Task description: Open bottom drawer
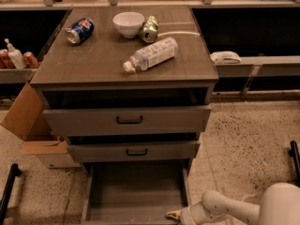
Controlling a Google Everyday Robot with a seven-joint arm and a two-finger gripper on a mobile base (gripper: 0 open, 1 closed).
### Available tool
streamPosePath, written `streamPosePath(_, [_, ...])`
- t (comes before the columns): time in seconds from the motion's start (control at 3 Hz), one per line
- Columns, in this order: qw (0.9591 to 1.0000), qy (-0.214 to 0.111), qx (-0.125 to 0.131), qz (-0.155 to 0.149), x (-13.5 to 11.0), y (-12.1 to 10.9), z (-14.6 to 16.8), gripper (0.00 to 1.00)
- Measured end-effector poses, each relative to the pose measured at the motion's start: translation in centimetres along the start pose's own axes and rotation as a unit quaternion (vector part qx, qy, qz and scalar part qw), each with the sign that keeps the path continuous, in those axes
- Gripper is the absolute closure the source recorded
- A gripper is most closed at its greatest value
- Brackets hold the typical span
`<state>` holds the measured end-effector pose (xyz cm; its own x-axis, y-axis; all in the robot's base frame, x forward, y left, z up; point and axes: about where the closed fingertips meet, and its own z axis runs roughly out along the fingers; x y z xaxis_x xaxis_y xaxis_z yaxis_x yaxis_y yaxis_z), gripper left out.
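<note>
Bottom drawer (136,191): it is seen pulled far out of the grey wood-grain cabinet (206,95), so that its plain grey inside is laid bare; its front is cut off by the lower edge of the view, and no handle is shown.
Claw (176,214): it is found low in the view, at the front right corner of the bottom drawer, at the end of the white arm (229,207) reaching in from the right; whether it is apart or together cannot be told.
Middle drawer (136,151): it is drawn out a little, and a small black bar handle is carried on its front.
Top drawer (126,120): it is the tallest front, drawn out slightly, with a dark gap above it.
Tabletop (93,64): four loose things are carried on it.
Blue can (79,30): it is laid on its side at the back left; red, white and blue Pepsi-style markings are seen, but no letters can be read for certain.
White bowl (129,23): it is set upright, just beside the green can (150,28), which is tipped over; no brand can be read on it.
Plastic bottle (150,54): it is laid on its side near the middle, cap towards the front; print is borne on its pale label but cannot be read.
Cardboard box (28,125): it is stood on the speckled floor (243,144), against the cabinet's left side.
</note>
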<state>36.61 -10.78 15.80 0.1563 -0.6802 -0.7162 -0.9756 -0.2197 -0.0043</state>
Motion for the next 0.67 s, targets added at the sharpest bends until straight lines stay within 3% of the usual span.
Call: streamPosePath(0.67, [0.9998, -0.008, -0.016, -0.004, -0.34, -0.85, -0.11, 0.00])
